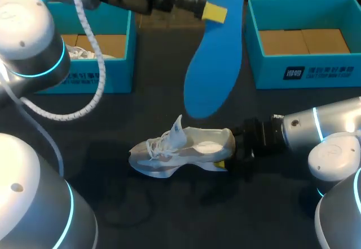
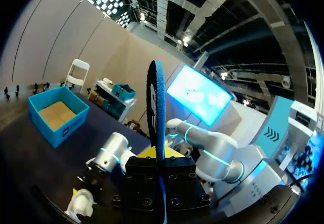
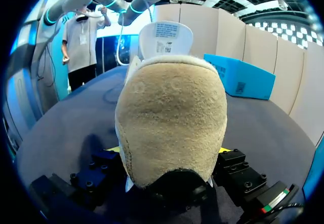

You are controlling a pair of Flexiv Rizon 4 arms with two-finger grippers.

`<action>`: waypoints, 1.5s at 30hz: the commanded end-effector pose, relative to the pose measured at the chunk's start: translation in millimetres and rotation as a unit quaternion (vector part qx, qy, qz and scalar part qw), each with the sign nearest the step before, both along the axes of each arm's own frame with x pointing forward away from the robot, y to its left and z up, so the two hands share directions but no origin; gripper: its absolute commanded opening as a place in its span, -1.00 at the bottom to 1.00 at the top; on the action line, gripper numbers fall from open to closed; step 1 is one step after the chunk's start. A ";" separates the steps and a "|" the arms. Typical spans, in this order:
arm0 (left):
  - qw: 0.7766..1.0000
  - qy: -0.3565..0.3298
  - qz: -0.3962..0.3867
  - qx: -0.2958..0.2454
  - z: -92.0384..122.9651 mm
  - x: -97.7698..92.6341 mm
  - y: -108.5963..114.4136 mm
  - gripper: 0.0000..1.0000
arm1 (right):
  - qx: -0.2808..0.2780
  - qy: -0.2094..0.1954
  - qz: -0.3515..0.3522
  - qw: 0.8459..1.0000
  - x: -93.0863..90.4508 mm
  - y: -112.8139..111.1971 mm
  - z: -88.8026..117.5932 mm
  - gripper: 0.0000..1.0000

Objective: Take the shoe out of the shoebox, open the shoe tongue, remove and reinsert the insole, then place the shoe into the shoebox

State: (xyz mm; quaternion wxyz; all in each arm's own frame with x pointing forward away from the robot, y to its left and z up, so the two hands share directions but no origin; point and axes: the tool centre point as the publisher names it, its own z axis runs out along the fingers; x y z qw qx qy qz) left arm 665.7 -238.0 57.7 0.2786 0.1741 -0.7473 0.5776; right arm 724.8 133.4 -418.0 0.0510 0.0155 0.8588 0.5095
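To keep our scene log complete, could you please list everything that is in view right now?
Shoe: one, white, at the table's middle, tongue raised, heel gripped by the right pincer.
Insole: one, blue, held in the air above the shoe by the left pincer.
Left box: one, teal, open, far left of the table.
White thing: one, inside the left box; what it is cannot be told.
Right box: one, teal, open, far right of the table.
Table: one, dark.
Left pincer: one, black with yellow tips, shut on the insole.
Right pincer: one, black with yellow tips, shut on the shoe.
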 end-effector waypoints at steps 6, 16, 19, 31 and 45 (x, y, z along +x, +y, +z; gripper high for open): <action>0.997 0.071 0.019 -0.023 16.0 -8.0 15.2 -1.00 | -0.003 0.000 -0.001 1.000 -0.4 1.3 1.2 -1.00; 0.997 0.071 0.019 -0.023 16.0 -8.0 15.2 -1.00 | -0.003 0.000 -0.001 1.000 -0.4 1.3 1.2 -1.00; 0.993 0.112 0.022 -0.042 8.8 -6.6 23.9 -1.00 | -0.003 0.000 -0.001 1.000 -0.4 1.3 1.2 -1.00; 0.985 0.087 0.004 -0.148 10.9 -13.7 41.2 -1.00 | -0.003 0.000 -0.001 1.000 -0.4 1.3 1.2 -1.00; 0.991 0.080 0.006 -0.111 29.1 -55.6 29.5 -1.00 | -0.003 0.000 -0.001 1.000 -0.4 1.3 1.2 -1.00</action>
